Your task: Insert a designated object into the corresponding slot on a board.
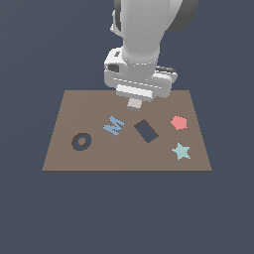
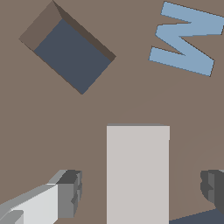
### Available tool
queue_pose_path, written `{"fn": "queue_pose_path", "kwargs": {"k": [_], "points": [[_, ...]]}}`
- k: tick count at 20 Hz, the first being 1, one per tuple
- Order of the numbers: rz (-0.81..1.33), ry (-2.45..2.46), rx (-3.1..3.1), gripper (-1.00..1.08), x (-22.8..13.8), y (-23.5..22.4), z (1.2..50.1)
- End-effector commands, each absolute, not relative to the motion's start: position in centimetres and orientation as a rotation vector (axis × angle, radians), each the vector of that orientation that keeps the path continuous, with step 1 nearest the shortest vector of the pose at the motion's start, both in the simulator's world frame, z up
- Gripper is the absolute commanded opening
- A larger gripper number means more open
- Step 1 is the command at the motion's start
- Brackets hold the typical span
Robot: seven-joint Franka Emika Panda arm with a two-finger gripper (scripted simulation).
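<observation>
Now the tool (image 2: 138, 192) stands wide around the block (image 2: 138, 175), near the slot (image 2: 72, 54).

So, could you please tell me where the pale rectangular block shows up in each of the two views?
Exterior view: the pale block peeks out just below the tool, above the board's far half, behind the dark slot.
Wrist view: it fills the lower middle, between the fingers.
Shared landmark: the blue M beside the slot.

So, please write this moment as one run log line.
gripper: open around pale beige rectangular block | dark rectangular slot: empty | brown board
</observation>
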State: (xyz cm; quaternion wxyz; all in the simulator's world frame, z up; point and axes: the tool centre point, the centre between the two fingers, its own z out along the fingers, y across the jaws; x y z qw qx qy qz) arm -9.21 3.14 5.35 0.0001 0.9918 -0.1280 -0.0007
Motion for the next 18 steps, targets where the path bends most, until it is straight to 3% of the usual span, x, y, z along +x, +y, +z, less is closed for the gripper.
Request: {"fn": "queue_pose_path", "kwargs": {"k": [1, 18], "points": [[0.0, -0.415, 3.114, 1.0, -9.4, 3.3, 5.0], [0.0, -0.413, 3.114, 1.0, -9.3, 3.3, 3.0]]}}
